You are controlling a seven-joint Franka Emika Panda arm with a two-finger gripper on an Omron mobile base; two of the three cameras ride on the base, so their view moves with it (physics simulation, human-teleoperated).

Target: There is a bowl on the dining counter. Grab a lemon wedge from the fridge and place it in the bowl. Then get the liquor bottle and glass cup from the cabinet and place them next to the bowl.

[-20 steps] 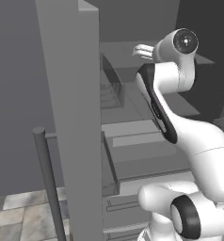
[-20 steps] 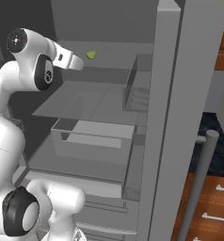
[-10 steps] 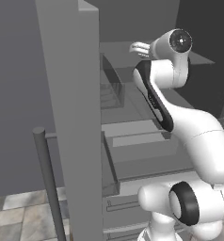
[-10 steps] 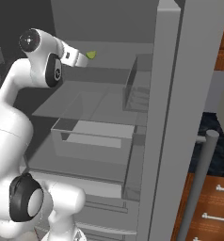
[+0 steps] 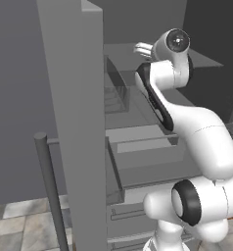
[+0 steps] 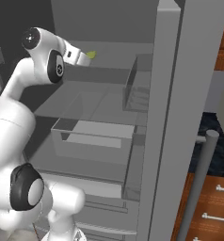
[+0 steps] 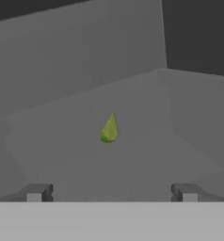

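The fridge (image 5: 74,98) stands open, and my arm reaches onto its upper shelf. On that grey shelf lies the lemon wedge (image 7: 109,129), a small yellow-green sliver, also seen as a speck just past my hand (image 6: 91,54). My gripper (image 7: 111,193) is open and empty, with the wedge straight ahead between the lines of its two fingertips (image 7: 36,192) and a short way beyond them. From the base, the gripper (image 5: 142,49) (image 6: 83,59) points into the back of the shelf. The bowl, dining counter, liquor bottle, glass cup and cabinet are out of view.
Below the shelf a clear crisper drawer (image 6: 92,134) juts forward. The open fridge door (image 6: 180,94) with its bar handle (image 6: 198,183) stands close on the right, another door and handle (image 5: 50,191) on the left. Wooden drawers (image 6: 212,207) sit at the lower right.
The arm's elbow has swung more upright and the hand has edged a little further onto the shelf towards the lemon wedge. The jaws stayed open.
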